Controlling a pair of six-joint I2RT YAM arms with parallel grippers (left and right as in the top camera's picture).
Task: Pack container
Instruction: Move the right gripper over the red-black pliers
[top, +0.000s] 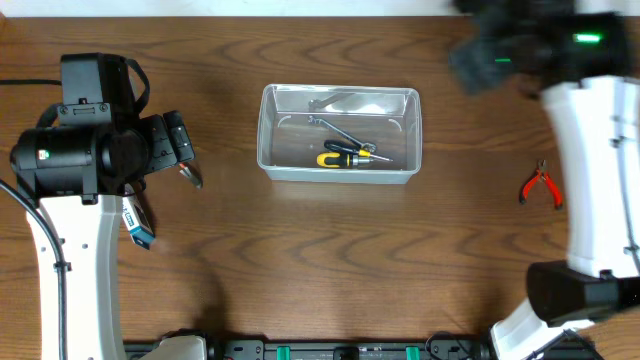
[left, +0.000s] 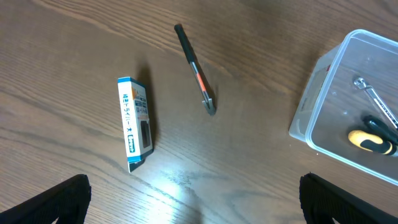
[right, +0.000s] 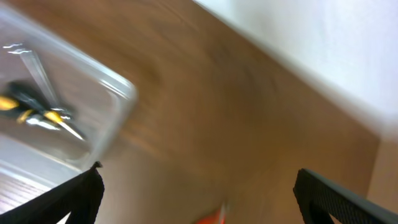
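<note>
The clear plastic container (top: 338, 176) stands mid-table and holds a yellow-and-black screwdriver (top: 345, 157) and a small metal wrench (top: 333, 127). My left gripper (left: 196, 202) is open and empty above bare table. Beyond it lie a slim black tool with a red band (left: 196, 68) and a small blue-and-white box (left: 135, 123). The container's corner (left: 323, 81) shows at the right of the left wrist view. My right gripper (right: 199, 193) is open and empty, and its view is blurred. That view shows the container (right: 118, 93) at the left and a red blur of the pliers (right: 214, 218) at the bottom edge.
Red-handled pliers (top: 541, 186) lie at the right side of the table beside the right arm's white column (top: 590, 170). The left arm's black body (top: 90, 150) stands over the left side, with the slim tool (top: 192, 178) and the box (top: 138, 225) beside it.
</note>
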